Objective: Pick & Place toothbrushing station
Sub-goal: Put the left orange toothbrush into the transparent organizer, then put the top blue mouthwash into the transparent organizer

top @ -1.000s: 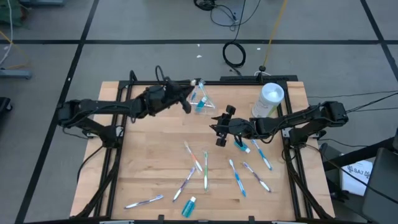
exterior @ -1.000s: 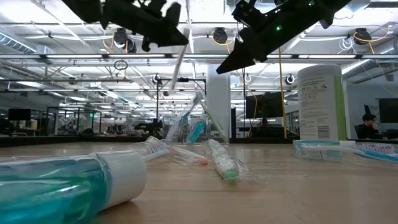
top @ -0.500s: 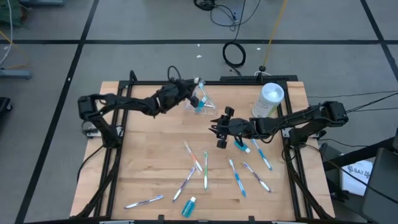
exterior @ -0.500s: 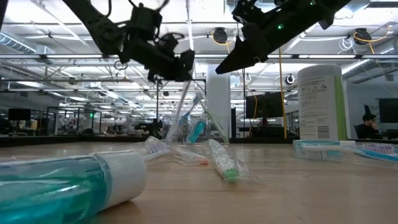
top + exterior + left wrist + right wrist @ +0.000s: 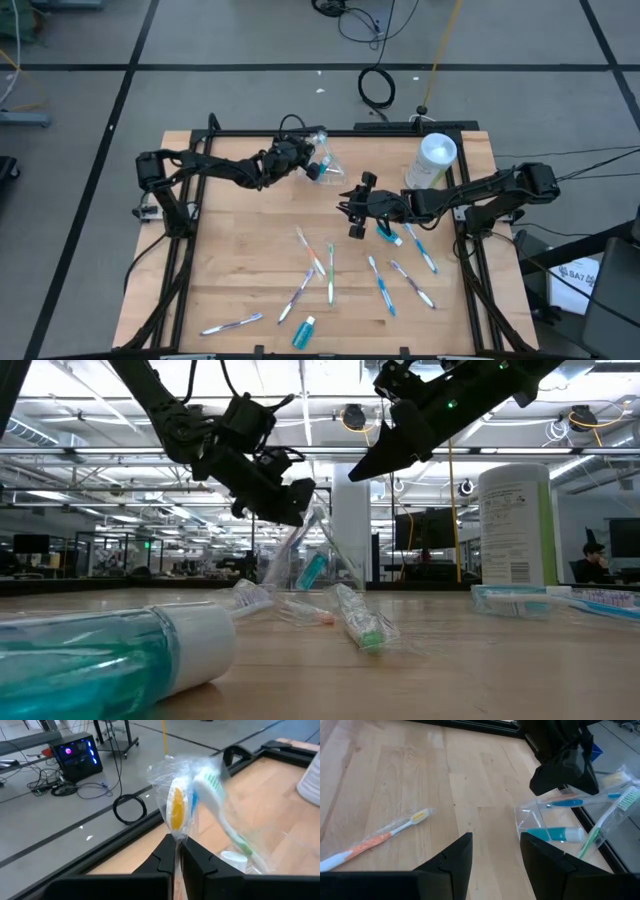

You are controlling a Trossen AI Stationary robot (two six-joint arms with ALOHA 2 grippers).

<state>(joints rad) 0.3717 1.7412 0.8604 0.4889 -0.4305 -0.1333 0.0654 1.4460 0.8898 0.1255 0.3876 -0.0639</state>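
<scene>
Dark fingers of the left gripper [image 5: 175, 851] are pressed together on the clear wrapper of a yellow-headed toothbrush [image 5: 176, 810], held at the clear holder [image 5: 325, 160] near the wooden table's [image 5: 240, 260] far edge. That holder contains a teal toothpaste tube [image 5: 552, 835] and wrapped brushes. At mid-table, the right gripper [image 5: 352, 207] hovers above the wood with its fingers [image 5: 455, 860] apart and nothing between them. An orange-handled toothbrush [image 5: 375, 841] lies on the table near it. More wrapped toothbrushes [image 5: 380, 283] are scattered toward the near edge, beside a small teal bottle [image 5: 305, 330]. A white canister [image 5: 432, 160] stands at the far right.
</scene>
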